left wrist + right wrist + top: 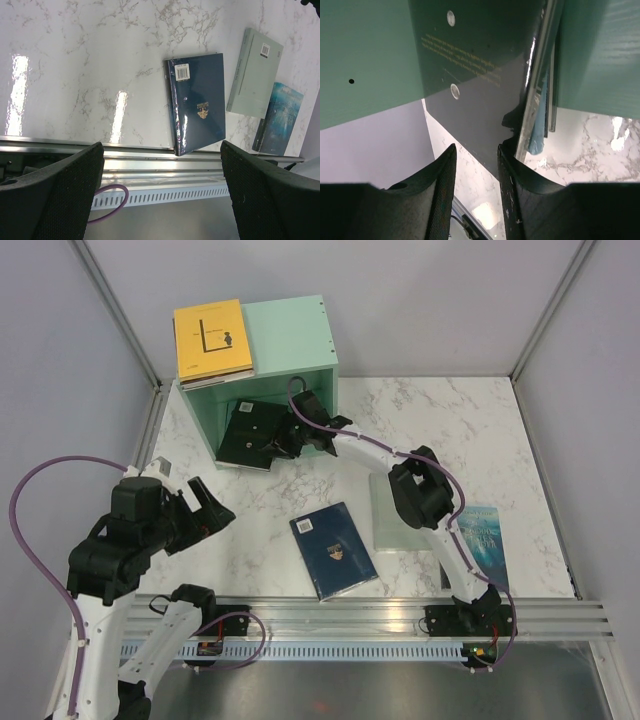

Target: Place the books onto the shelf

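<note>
The mint-green shelf [295,335] stands at the back with its open side toward me. A yellow-orange book [212,340] lies on top of it. A black book [248,433] leans in the opening, and my right gripper [283,443] is at its right edge. In the right wrist view the fingers [476,155] stand a narrow gap apart, with the black cover filling much of the middle of the view and its edge reaching down between them. A dark blue book [333,549], a pale mint book [395,525] and a teal book [485,540] lie flat on the table. My left gripper [205,515] hangs open and empty.
The left wrist view shows the dark blue book [197,102], mint book [254,72] and teal book [280,117] beyond my left gripper [162,195]. An aluminium rail [360,615] runs along the near table edge. Grey walls enclose the cell.
</note>
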Available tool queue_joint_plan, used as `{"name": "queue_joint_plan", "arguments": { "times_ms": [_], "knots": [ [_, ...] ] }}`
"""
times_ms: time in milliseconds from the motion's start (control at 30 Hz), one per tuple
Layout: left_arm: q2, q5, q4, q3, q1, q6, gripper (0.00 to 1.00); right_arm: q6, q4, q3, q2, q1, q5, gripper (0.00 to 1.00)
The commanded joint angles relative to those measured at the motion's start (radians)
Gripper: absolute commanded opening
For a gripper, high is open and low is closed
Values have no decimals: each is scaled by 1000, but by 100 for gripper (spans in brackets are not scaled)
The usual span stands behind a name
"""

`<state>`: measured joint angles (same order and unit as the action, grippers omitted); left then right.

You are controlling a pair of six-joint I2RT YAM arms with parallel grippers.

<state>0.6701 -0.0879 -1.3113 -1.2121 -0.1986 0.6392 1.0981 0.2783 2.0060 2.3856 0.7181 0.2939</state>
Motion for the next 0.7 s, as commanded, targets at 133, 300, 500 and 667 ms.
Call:
{"name": "queue_joint_plan", "arguments": {
  "times_ms": [133, 300, 500, 667],
  "knots": [
    [11, 4, -2, -15, -1, -10, 100, 17, 35, 77, 49, -6, -42, 42],
    [19, 14, -5, -17, -1, -18, 100, -21, -46, 13, -38, -22, -54, 43],
    [39, 10, 9, -9, -1, -27, 100, -24, -96, -111, -158, -55, -159, 42],
    [57, 10, 14, 0, -1, -30, 100, 9, -85, -116, -149, -69, -228, 33]
  ]
}}
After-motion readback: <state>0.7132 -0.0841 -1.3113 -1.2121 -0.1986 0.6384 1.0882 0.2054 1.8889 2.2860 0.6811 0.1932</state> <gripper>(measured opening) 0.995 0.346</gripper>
